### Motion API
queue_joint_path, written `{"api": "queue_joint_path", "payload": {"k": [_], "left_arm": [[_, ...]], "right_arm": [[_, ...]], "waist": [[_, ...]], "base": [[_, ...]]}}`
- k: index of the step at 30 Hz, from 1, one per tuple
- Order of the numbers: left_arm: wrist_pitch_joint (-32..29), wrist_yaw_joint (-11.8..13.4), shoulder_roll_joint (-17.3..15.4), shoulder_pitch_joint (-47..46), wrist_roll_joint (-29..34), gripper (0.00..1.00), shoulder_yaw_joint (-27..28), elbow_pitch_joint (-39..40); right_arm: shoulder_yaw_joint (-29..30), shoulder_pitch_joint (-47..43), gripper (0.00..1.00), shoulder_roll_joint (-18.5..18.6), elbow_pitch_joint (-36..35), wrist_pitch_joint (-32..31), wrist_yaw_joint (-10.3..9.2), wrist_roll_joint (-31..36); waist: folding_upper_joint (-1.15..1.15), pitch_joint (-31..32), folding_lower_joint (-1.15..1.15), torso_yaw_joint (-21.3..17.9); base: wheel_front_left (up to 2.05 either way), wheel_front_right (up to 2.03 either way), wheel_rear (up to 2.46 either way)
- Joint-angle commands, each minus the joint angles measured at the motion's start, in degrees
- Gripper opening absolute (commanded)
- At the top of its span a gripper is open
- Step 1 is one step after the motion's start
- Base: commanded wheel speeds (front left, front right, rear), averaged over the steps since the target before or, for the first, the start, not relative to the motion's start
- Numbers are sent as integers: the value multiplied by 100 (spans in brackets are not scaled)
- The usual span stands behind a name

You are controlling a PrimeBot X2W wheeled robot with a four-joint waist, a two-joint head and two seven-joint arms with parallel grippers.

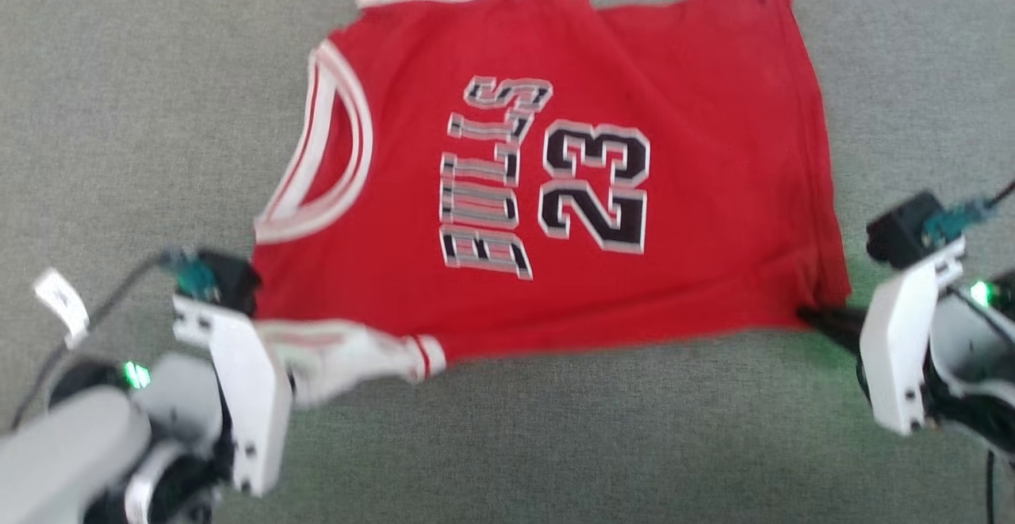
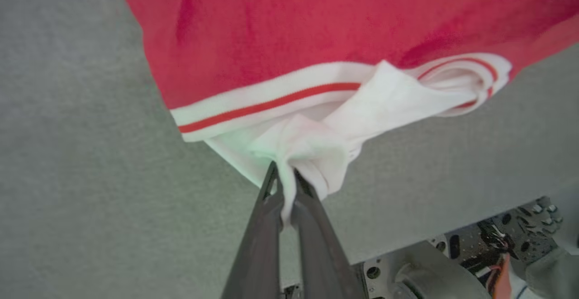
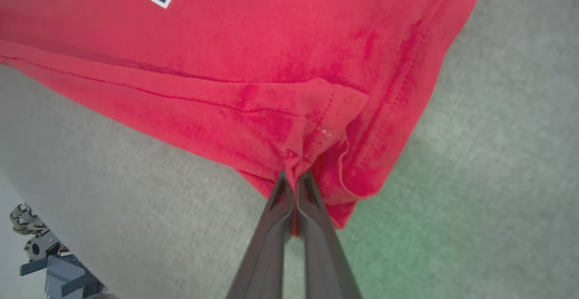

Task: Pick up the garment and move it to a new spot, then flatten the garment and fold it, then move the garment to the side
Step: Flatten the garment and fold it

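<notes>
The garment lies print-up on the desk. The left end effector pinches its white cuff at 7 o'clock and the right end effector its red corner at 4 o'clock, likely to stretch it flat.

Most likely a robot lab or test room: a broad table covered in plain grey-green cloth (felt-like, one flat colour), and past its edge a metal plate drilled with holes, bolts and loose wires.
</notes>
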State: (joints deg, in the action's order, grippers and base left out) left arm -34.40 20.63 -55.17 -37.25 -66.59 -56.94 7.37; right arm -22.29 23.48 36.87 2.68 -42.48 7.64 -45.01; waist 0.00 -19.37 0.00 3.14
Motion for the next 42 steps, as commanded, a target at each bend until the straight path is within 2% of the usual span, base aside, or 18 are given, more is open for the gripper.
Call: {"api": "queue_joint_path", "payload": {"k": [1,2,3,9,16,19,24,28,34,42], "left_arm": [[-31,116,-73,173,-47,0,-35,162],[-53,337,-181,470,-183,0,-100,492],[-57,427,-229,611,-237,0,-132,645],[-245,836,-408,1093,-414,0,-356,1142],[-91,998,-662,800,-238,0,-67,1477],[-39,923,-827,511,-60,0,106,1541],[-141,641,-908,-185,337,0,321,1446],[-244,245,-670,-800,643,0,396,1041],[-267,-449,15,-1529,903,0,314,-143],[-181,-1293,960,-1825,676,0,127,-2192]], "right_arm": [[58,-195,0,55,-117,-109,-28,-51],[223,-549,0,79,-380,-293,-28,-103],[281,-727,0,88,-515,-397,-28,-137],[710,-1575,0,64,-1068,-825,-19,-270],[1310,-2014,0,-239,-1486,-783,-17,-101],[1508,-1921,0,-473,-1650,-739,-17,58],[1674,-1489,0,-715,-1750,-660,-17,408],[1634,-987,0,-813,-1555,-525,-17,671],[1387,-142,0,-986,-767,-161,-17,977],[795,656,0,-1143,412,259,-17,1108]], "waist": [[0,32,0,-14],[0,70,0,-14],[0,86,0,-20],[0,157,0,-13],[0,172,0,-48],[0,157,0,-99],[0,83,0,-168],[0,-6,0,-199],[0,-157,0,-244],[0,-344,0,-298]], "base": [[0,0,0],[0,0,0],[0,0,0],[0,0,0],[0,0,0],[0,0,0],[0,0,0],[0,0,0],[0,0,0],[0,0,0]]}}
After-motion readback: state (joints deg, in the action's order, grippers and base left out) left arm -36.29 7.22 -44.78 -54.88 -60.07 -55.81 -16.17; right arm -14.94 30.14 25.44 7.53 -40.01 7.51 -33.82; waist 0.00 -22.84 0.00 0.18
